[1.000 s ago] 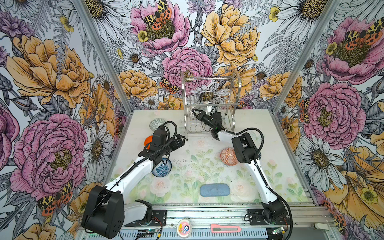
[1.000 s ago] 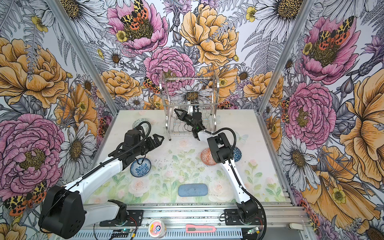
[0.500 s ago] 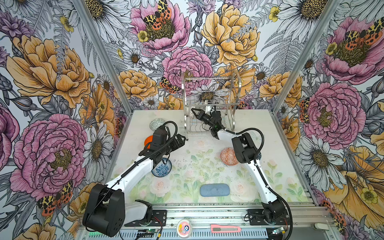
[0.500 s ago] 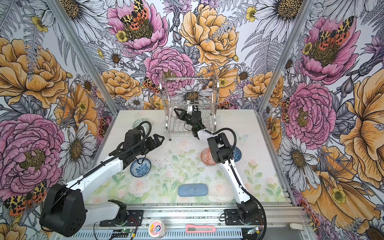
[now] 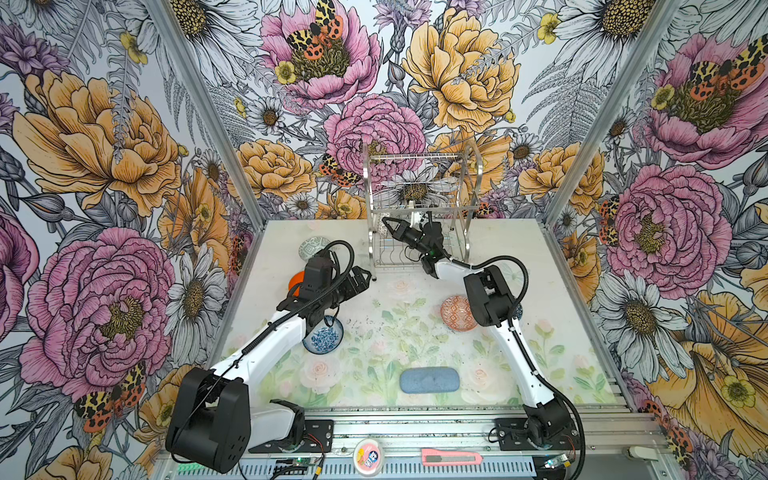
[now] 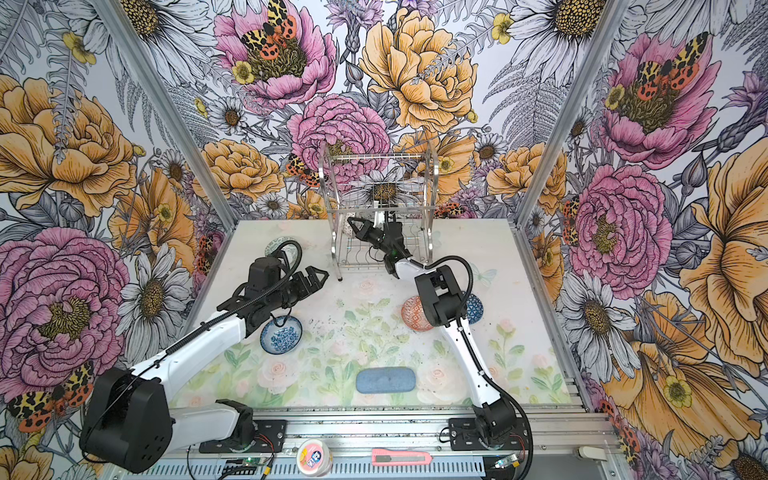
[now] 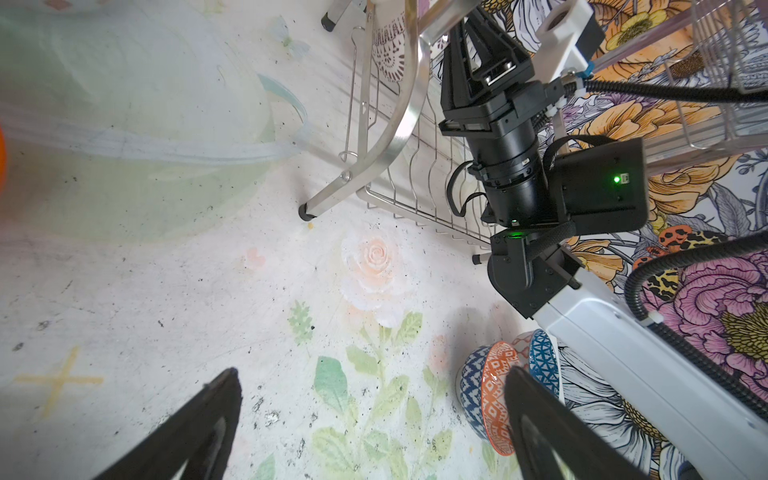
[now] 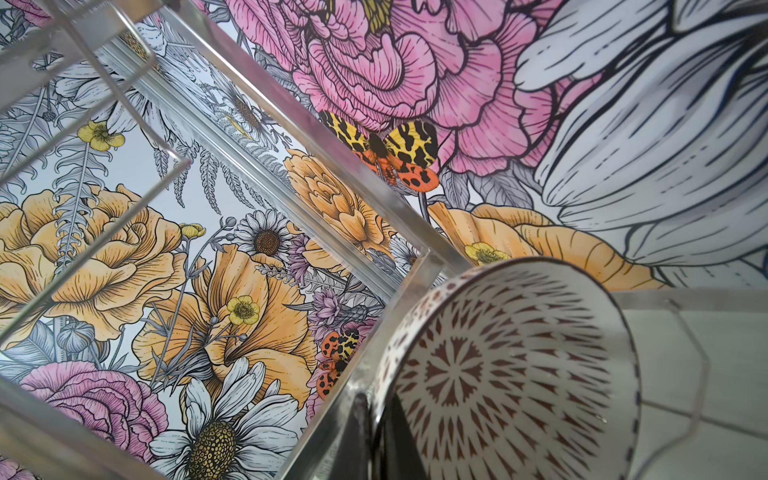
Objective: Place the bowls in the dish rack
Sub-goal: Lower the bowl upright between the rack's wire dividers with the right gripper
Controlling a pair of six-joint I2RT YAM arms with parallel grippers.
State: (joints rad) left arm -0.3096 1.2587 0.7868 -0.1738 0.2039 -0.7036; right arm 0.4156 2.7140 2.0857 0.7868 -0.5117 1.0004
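grip on the right is closed: the right gripper [image 5: 390, 223] reaches from the front into the dish rack [image 5: 415, 210], under its upper tier, jaws pinched shut on the rim of the lattice bowl [image 8: 511, 374]. that bowl stands on edge at the left end of the lower tier, close against the arched side frame; whether it already rests on the wires i cannot tell. the left gripper [image 6: 319, 279] hangs over the table [image 5: 415, 299] just in front of the rack's front left leg, jaws spread wide and holding nothing. the other five bowls are all down on the table. the grey-green bowl [image 5: 311, 248] sits near the back on the left. nearer the front, the orange bowl [image 5: 296, 279] peeks out from behind the left arm [image 5: 270, 345], and the blue floral bowl [image 5: 326, 341] lies partly under that arm. on the right, the orange-white bowl [image 5: 455, 319] and the dark-blue triangle bowl [image 6: 474, 308] lie side by side, both partly hidden by the elbow of the right arm [image 5: 490, 295]. a blue-grey pad [image 5: 429, 379] lies flat near the front edge, apart from the bowls.
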